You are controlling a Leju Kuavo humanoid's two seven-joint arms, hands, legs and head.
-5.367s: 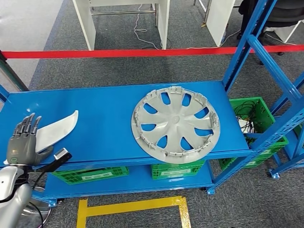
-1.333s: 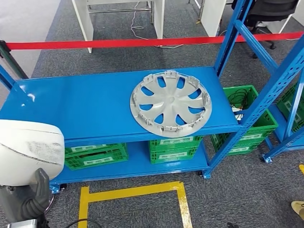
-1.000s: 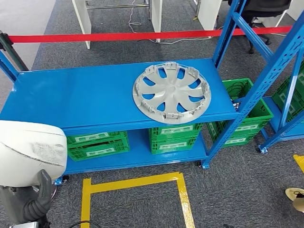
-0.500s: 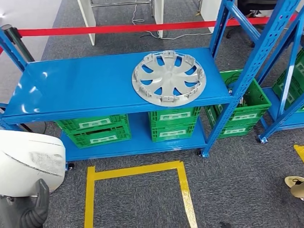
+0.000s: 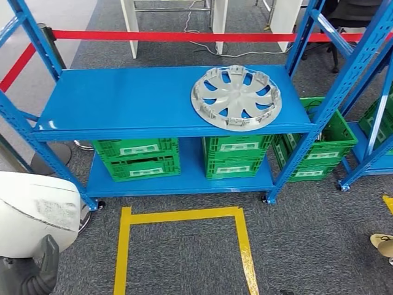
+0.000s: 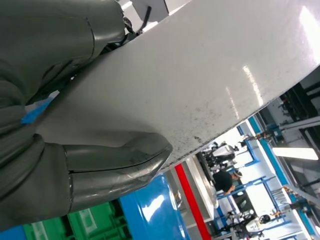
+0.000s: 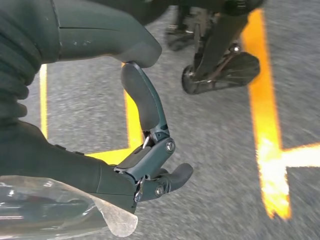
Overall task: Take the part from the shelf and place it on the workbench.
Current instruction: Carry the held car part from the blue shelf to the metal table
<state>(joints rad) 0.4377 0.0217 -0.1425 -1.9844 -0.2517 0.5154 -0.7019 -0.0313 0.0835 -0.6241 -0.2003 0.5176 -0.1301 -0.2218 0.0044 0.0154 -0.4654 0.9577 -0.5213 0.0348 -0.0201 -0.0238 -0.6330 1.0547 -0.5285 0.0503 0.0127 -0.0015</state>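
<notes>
Head view shows the left hand (image 5: 27, 273) low at the near left corner, gripping the white part (image 5: 37, 212), which lies well apart from the blue shelf (image 5: 116, 104). In the left wrist view the thumb (image 6: 117, 165) presses against the part's (image 6: 196, 85) glossy pale surface, fingers wrapped on the other side. A grey wheel cover (image 5: 236, 98) rests on the shelf's right half, with green crates (image 5: 137, 160) on the tier below and yellow floor tape (image 5: 180, 216) in front. The right hand (image 7: 151, 145) hangs over the carpet, holding nothing, its fingers curled partly inward.
</notes>
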